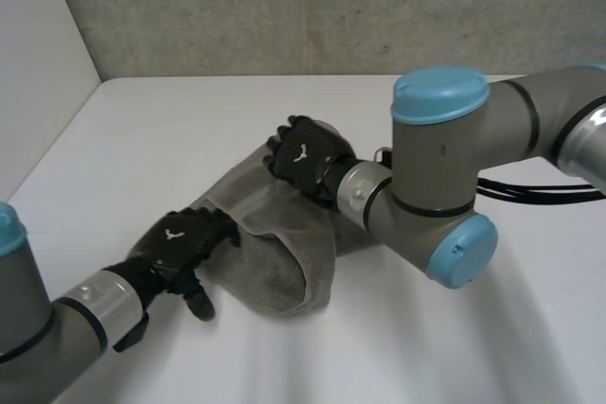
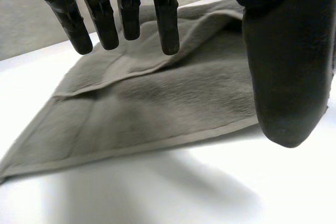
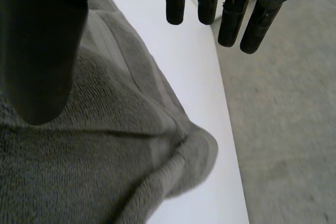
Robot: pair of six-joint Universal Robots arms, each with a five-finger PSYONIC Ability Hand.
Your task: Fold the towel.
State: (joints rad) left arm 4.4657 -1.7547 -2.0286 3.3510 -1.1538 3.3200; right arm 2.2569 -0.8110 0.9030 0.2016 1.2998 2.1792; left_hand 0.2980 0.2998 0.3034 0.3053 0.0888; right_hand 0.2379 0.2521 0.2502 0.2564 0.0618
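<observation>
White tabletop (image 1: 189, 130) carries the grey towel (image 1: 284, 243), loosely doubled. My left hand (image 1: 180, 238) and right hand (image 1: 303, 153) hover over opposite edges, fingers straight, holding nothing. I reckon pinching one layer only could drag the fold apart.

white table (image 1: 142, 130) against a grey concrete wall (image 1: 284, 7).

The right arm (image 1: 436, 167) hides part of the towel (image 1: 279, 253).
</observation>
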